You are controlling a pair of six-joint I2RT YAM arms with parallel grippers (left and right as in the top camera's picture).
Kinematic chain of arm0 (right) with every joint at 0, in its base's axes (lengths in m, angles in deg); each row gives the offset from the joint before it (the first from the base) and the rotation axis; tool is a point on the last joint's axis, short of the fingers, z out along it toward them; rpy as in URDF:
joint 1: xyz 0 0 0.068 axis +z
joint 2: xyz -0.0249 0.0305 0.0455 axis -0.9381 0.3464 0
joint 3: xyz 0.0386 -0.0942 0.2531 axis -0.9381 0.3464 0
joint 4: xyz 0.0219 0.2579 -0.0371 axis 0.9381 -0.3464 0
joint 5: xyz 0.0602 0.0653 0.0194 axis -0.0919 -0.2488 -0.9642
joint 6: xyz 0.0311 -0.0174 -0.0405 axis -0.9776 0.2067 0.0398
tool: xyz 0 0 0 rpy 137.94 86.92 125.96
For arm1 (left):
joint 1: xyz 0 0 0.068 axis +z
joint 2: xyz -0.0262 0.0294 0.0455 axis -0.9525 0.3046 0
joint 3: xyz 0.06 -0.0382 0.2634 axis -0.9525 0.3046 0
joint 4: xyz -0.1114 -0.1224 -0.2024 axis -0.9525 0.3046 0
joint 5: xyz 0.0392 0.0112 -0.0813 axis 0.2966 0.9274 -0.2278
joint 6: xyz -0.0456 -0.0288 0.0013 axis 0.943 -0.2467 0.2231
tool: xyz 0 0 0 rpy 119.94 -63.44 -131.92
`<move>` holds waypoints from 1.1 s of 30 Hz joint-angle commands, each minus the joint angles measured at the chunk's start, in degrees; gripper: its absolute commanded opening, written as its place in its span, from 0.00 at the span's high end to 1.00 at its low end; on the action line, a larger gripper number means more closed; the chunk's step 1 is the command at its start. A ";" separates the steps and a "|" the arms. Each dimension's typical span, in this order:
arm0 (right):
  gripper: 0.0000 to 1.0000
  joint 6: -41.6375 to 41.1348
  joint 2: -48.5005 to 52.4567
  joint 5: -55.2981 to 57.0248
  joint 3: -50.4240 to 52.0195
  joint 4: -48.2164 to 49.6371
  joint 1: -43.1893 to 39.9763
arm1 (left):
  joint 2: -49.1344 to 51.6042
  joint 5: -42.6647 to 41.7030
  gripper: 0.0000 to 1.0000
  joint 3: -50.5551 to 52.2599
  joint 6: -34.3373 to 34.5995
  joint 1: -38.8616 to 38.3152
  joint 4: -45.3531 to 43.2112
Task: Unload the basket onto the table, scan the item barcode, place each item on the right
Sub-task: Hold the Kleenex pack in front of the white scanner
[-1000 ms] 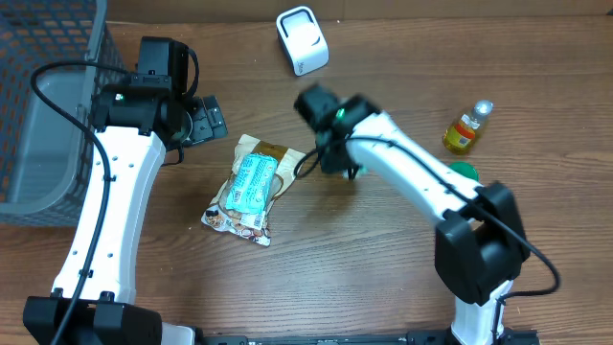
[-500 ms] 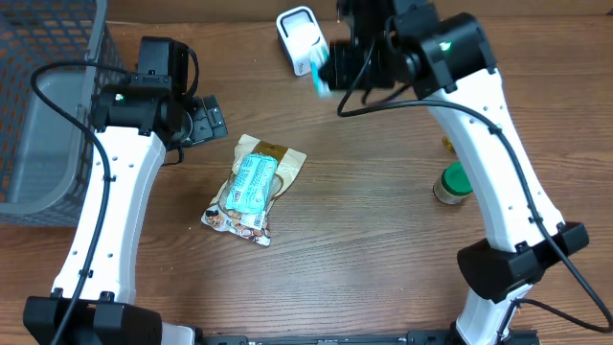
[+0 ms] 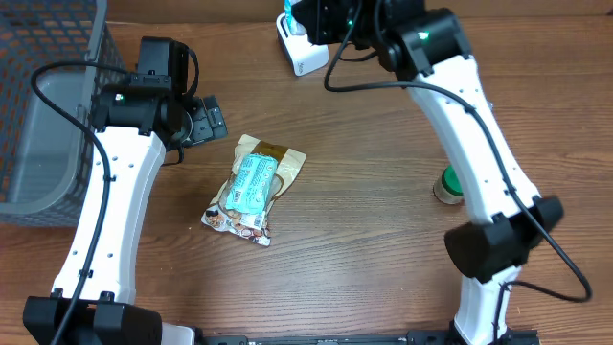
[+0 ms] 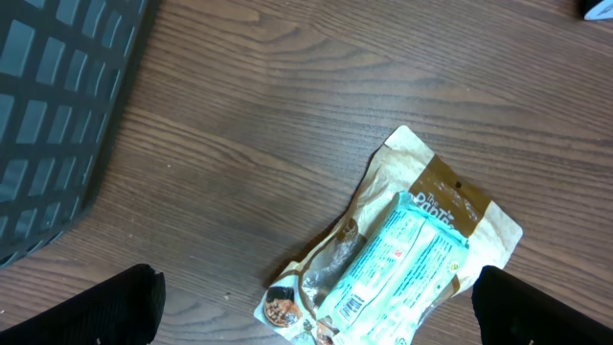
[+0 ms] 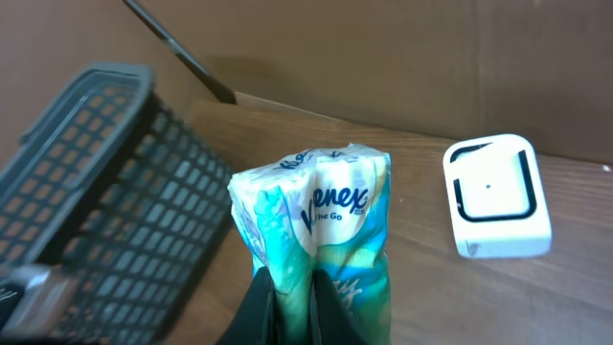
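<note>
My right gripper [image 5: 295, 309] is shut on a teal and white Kleenex tissue pack [image 5: 316, 216], pinching its lower end so the pack stands up in front of the camera. No barcode shows on the side I see. The white scanner [image 5: 498, 196] lies on the table to the right of the pack. From overhead, the right gripper [image 3: 299, 21] hovers at the table's back edge just above the scanner [image 3: 306, 57], and the pack is mostly hidden. My left gripper [image 4: 330, 309] is open, with a snack pouch [image 4: 402, 259] on the table below it.
A dark mesh basket [image 3: 43, 105] stands at the far left, also seen in the wrist views as the basket [image 5: 96, 182] and the basket [image 4: 57, 105]. The snack pouch [image 3: 254, 187] lies mid-table. A green-lidded jar [image 3: 450, 184] sits at the right.
The right arm swung from beside the snack pouch to the back of the table, carrying the tissue pack over the scanner. The left arm has not moved.
</note>
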 commanded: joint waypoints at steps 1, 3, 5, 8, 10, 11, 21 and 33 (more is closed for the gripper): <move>0.96 0.22 4.33 0.66 -0.76 3.37 -0.28 | -0.07 -0.28 0.00 -0.92 -1.07 0.09 -0.07; 0.96 0.22 6.58 1.95 -0.76 6.71 -0.28 | -0.07 -0.28 0.01 -0.92 -1.07 0.09 -0.07; 0.96 0.15 8.68 2.47 -0.76 10.16 -0.39 | -0.07 -0.31 0.00 -0.92 -1.07 0.09 -0.07; 0.96 0.00 11.74 2.47 -0.76 14.36 -0.79 | -0.07 -0.28 0.00 -0.92 -1.07 0.09 -0.07; 0.96 0.00 13.51 2.49 -0.76 16.15 -0.98 | -0.07 -0.28 0.01 -0.92 -1.07 0.09 -0.07; 0.96 0.00 14.32 2.49 -0.76 16.81 -1.07 | -0.07 -0.28 0.00 -0.92 -1.09 0.09 -0.07; 0.96 -9.66 20.26 2.32 -0.76 23.58 -3.87 | -0.07 -0.28 0.01 -0.92 -1.07 0.09 -0.07; 0.96 -21.66 26.88 1.11 -0.76 31.50 -4.31 | -0.07 -0.28 0.00 -0.92 -1.07 0.09 -0.07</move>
